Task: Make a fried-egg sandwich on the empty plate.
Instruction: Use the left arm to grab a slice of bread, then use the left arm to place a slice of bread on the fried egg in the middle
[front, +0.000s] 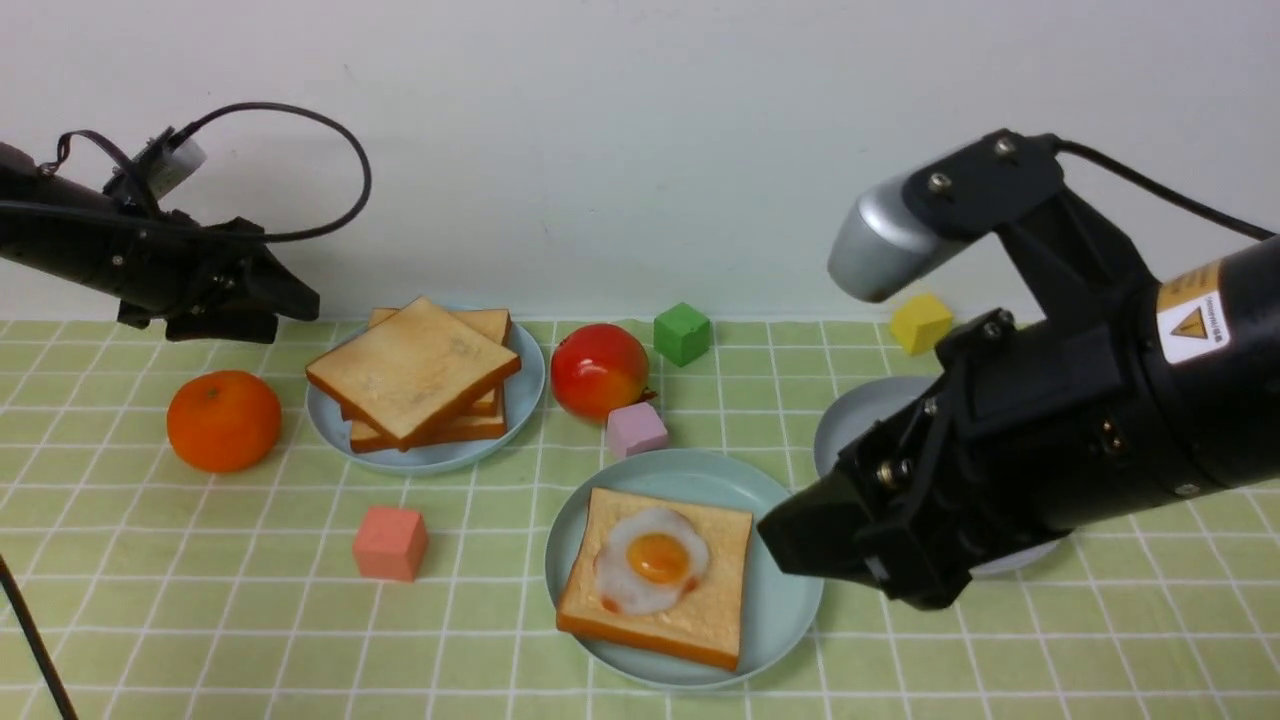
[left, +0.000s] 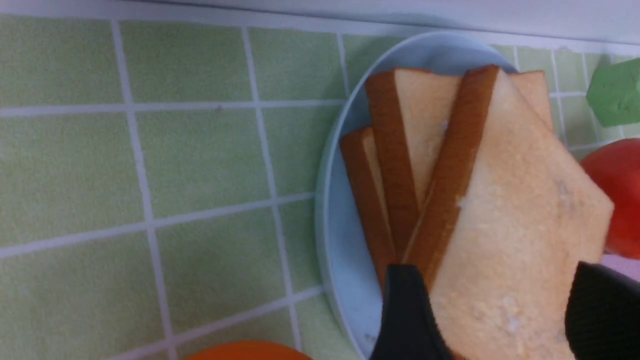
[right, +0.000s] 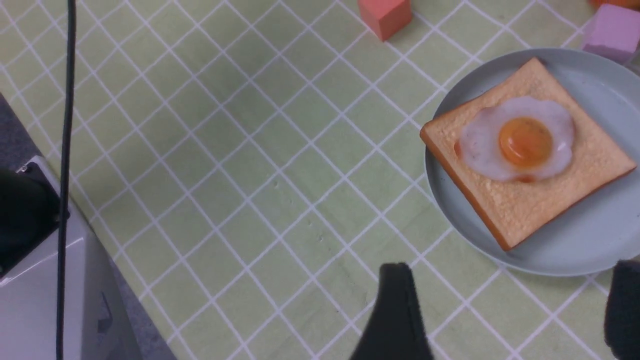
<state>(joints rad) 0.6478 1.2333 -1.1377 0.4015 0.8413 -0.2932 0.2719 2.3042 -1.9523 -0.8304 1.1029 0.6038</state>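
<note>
A green checked tablecloth (front: 150, 620) covered the whole table. The right arm filled the 3 o'clock side of the front view. The right gripper (right: 510, 272) hung with its jaws spread wide and nothing between them, just off the 3 o'clock rim of the mint-green plate (front: 690, 475). The left arm reached in from 9 o'clock. The left gripper (left: 500, 272) was likewise parted and held nothing, raised at about 10 o'clock of the toast pile (front: 412, 368).

The mint-green plate lay at 6 o'clock of the table's middle. On it one toast slice (front: 700, 600) lay flat with the fried egg (front: 652, 562) on top, yolk up, and no second slice over it. A pale-blue plate (front: 430, 460) at 10 o'clock of the mint one carried the pile of plain toast, its top slice skewed. A grey plate (front: 870, 415) showed partly behind the right arm.

An orange (front: 223, 420) sat at 9 o'clock of the pile, and a red-and-yellow fruit (front: 600, 370) at its 3 o'clock. The lilac cube (front: 636, 428) touched that fruit at its 5 o'clock. A green cube (front: 682, 333) stood at the fruit's 2 o'clock, a yellow cube (front: 920, 322) far off at 3 o'clock, and a salmon cube (front: 390, 542) at 9 o'clock of the mint-green plate.
</note>
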